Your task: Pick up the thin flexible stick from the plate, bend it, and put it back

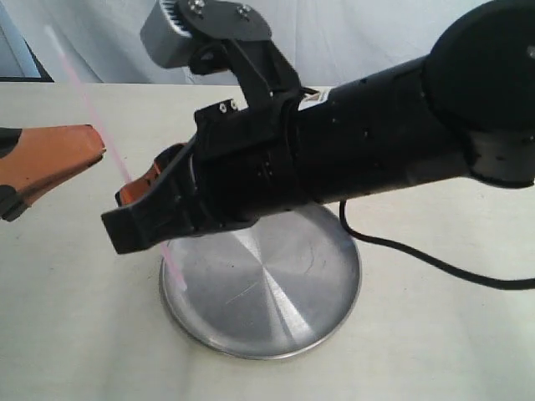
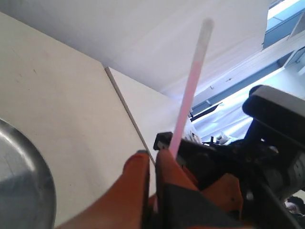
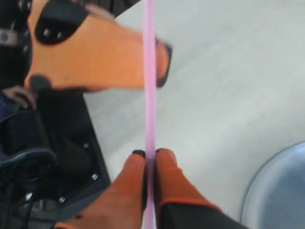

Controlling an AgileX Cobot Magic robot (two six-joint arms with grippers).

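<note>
Thin flexible stick [image 3: 150, 95] clamped in right pincer only above plate [image 1: 276, 296]; arm label [image 1: 315, 98] unreadable.

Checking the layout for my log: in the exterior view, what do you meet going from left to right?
left gripper → right gripper → plate → black cable. The thin flexible stick slants across both grippers, so it is left out.

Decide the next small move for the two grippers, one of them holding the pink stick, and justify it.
Probably open the left gripper and close it on the thin flexible stick. Only the right gripper appears shut on it; the left gripper is just beside it. It looks straight and is held above the plate, so the bend seems not yet made.
</note>
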